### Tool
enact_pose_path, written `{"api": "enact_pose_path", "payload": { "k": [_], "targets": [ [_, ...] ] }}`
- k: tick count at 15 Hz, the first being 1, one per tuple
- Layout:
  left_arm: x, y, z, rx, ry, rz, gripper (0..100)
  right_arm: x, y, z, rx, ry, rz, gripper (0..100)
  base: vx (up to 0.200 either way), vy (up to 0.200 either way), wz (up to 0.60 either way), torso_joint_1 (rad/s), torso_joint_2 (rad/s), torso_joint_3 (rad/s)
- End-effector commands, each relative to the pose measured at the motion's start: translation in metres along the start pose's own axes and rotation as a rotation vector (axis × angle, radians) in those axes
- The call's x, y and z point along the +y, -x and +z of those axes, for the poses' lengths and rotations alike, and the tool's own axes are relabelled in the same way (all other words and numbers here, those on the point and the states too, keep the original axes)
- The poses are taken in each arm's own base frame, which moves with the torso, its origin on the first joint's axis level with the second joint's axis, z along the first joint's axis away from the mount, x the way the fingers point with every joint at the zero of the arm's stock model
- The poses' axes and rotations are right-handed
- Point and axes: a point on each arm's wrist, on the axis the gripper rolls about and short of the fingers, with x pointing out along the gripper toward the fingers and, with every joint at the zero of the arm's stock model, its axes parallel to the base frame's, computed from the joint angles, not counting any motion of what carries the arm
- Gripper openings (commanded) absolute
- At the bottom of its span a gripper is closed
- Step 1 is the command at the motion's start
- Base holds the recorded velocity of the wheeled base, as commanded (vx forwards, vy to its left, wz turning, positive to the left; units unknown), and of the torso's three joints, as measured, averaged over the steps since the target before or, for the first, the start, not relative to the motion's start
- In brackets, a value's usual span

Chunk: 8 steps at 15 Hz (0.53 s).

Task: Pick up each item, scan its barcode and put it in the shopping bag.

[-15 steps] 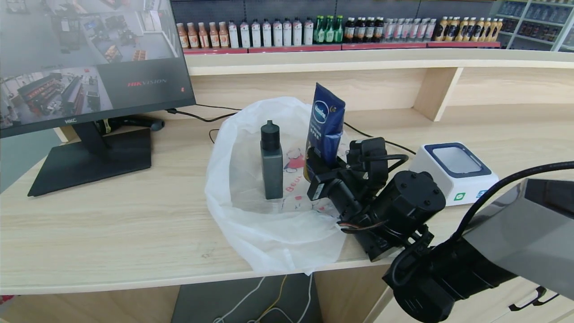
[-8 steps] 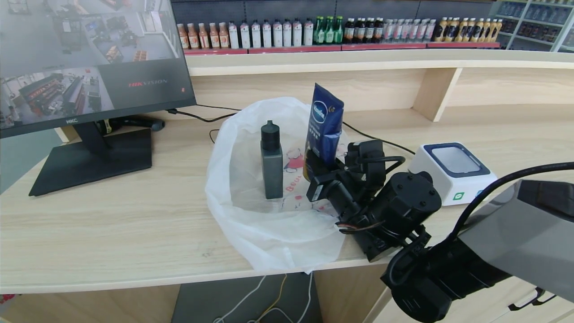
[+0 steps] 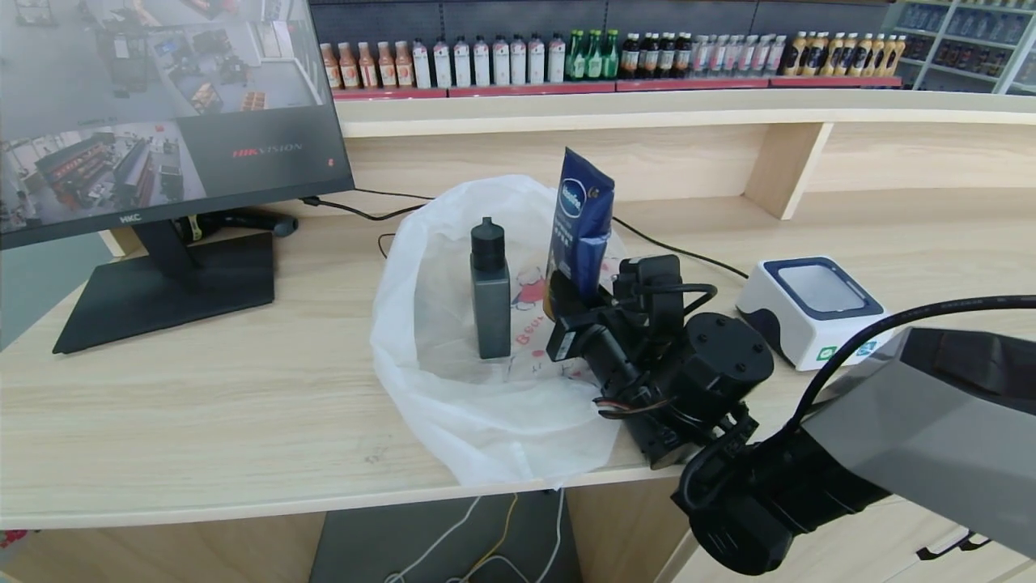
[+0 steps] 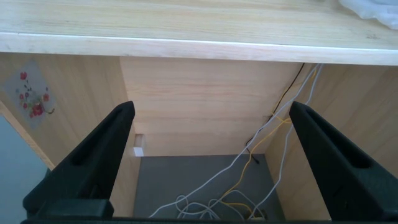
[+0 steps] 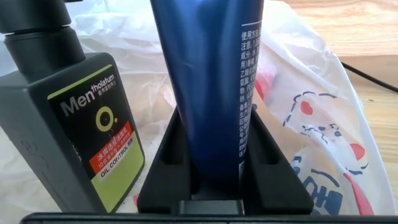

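A dark blue tube (image 3: 580, 223) stands upright over the white shopping bag (image 3: 441, 389), held near its lower end by my right gripper (image 3: 566, 304), which is shut on it. In the right wrist view the blue tube (image 5: 208, 87) rises between the black fingers (image 5: 165, 158). A dark grey bottle (image 3: 490, 291) with a black cap stands inside the bag, just left of the tube; the same bottle (image 5: 68, 130) is close beside the tube at the wrist. My left gripper (image 4: 211, 162) hangs open below the counter's edge with nothing between its fingers.
A white barcode scanner (image 3: 813, 312) with a blue-rimmed window sits right of the bag. A monitor (image 3: 154, 105) on a black stand occupies the counter's left. Cables run behind the bag. A raised wooden shelf (image 3: 647, 121) backs the counter; bare counter lies front left.
My right gripper has carried the blue tube a little to the left, further over the bag and closer to the grey bottle.
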Motion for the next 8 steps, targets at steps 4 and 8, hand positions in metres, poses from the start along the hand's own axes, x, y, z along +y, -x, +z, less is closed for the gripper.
{"api": "enact_pose_path", "payload": {
  "k": [4,8],
  "targets": [
    [0.000,0.000,0.000,0.000,0.000,0.000,100,0.000,0.006,0.001,0.012,-0.009,0.003,100,0.000,0.000,0.00,0.000,0.00,0.000],
    [0.000,0.000,0.000,0.000,0.000,0.000,100,0.000,0.015,0.018,-0.004,-0.018,0.007,100,0.000,0.000,0.00,0.000,0.00,0.000]
  ]
}}
